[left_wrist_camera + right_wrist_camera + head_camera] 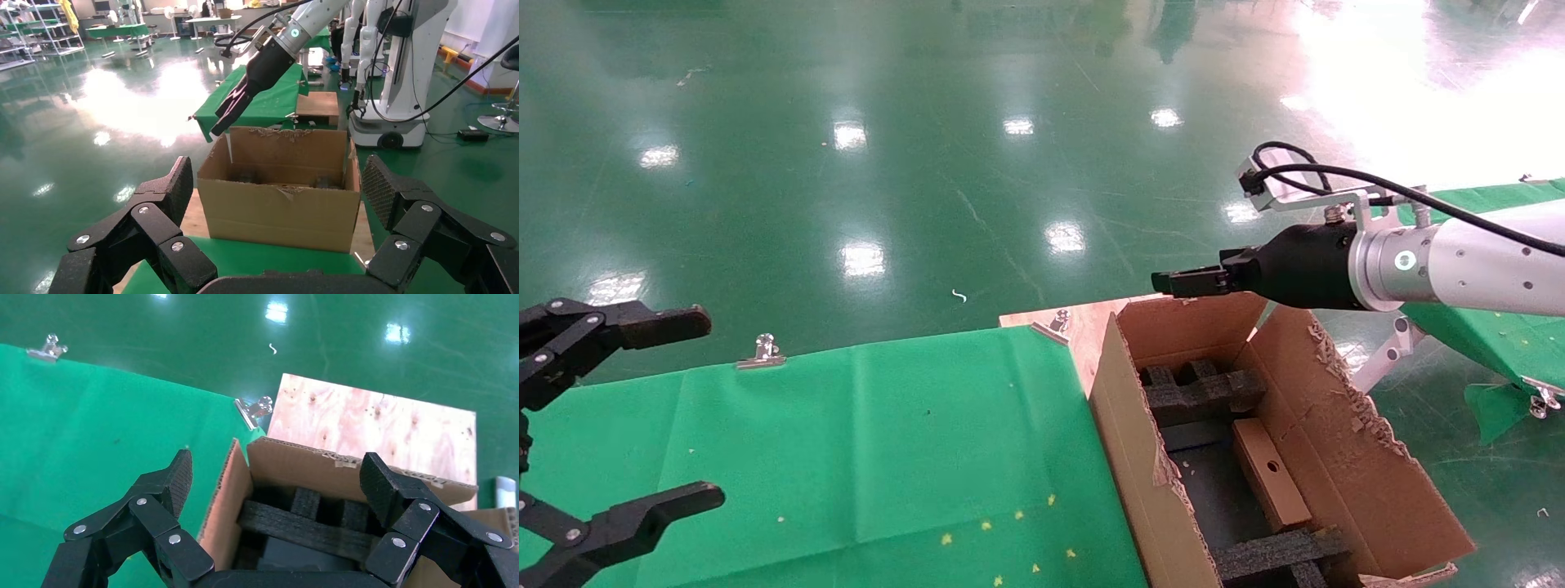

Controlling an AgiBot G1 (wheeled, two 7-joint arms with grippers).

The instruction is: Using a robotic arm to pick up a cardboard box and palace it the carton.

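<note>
Hovering above the far rim of the carton [1336, 425], the right hand [1173, 282] has its fingers spread apart and empty, which suggests the drop is done: the cardboard box [1271, 474] already leans inside against the carton's 3 o'clock wall, between the 2 black foam spacers [1201, 390]. The ragged flaps leave open room straight up for a retreat. At 9 o'clock, the left hand [625, 416] sits parked over the green surface [887, 441], fingers wide apart.

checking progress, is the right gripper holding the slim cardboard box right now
No, the right gripper hangs empty above the carton, while the cardboard box lies inside it.
</note>
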